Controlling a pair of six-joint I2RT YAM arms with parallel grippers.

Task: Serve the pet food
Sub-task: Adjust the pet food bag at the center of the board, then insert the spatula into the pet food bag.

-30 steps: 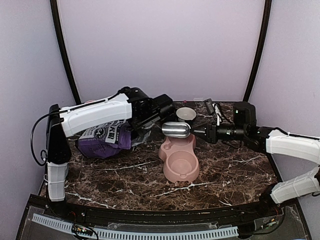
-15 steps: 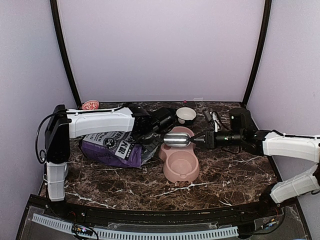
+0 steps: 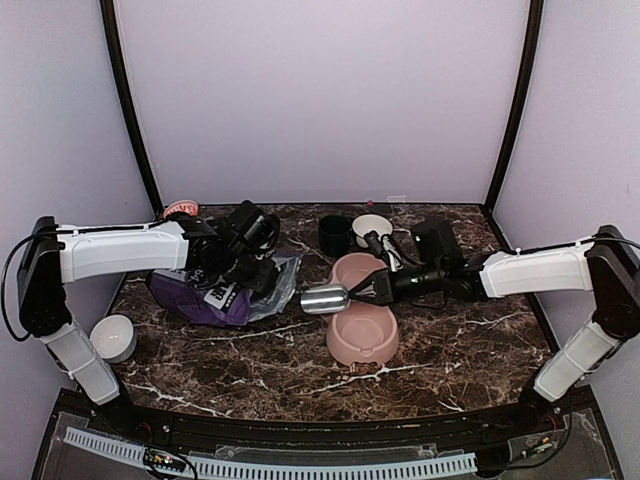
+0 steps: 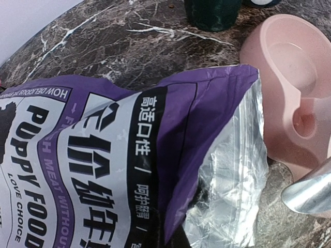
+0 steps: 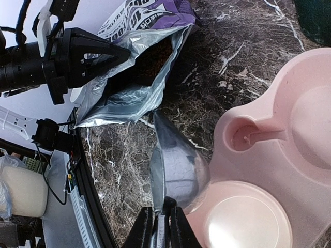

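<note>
The purple-and-grey bag [image 3: 195, 293] lies on its side left of the pink double bowl [image 3: 362, 322], its foil mouth [image 4: 232, 170] open toward the bowl. Reddish-brown kibble [image 5: 151, 61] shows inside that mouth in the right wrist view. My left gripper [image 3: 260, 272] is shut on the bag's upper lip; it also shows in the right wrist view [image 5: 123, 54]. My right gripper [image 3: 374, 291] is shut on the handle of a metal scoop [image 3: 325, 298]. The scoop [image 5: 178, 165] hangs over the bowl's left rim, pointing at the bag's mouth. I cannot see inside the scoop.
A dark cup [image 3: 335, 235] and a small white bowl [image 3: 372, 228] stand behind the pink bowl. Another white bowl [image 3: 112, 337] sits at the left edge by the left arm. A red disc [image 3: 180, 208] lies at the back left.
The left gripper has lowered the bag to the table. The right gripper has carried the scoop down and left, toward the bag's mouth.
</note>
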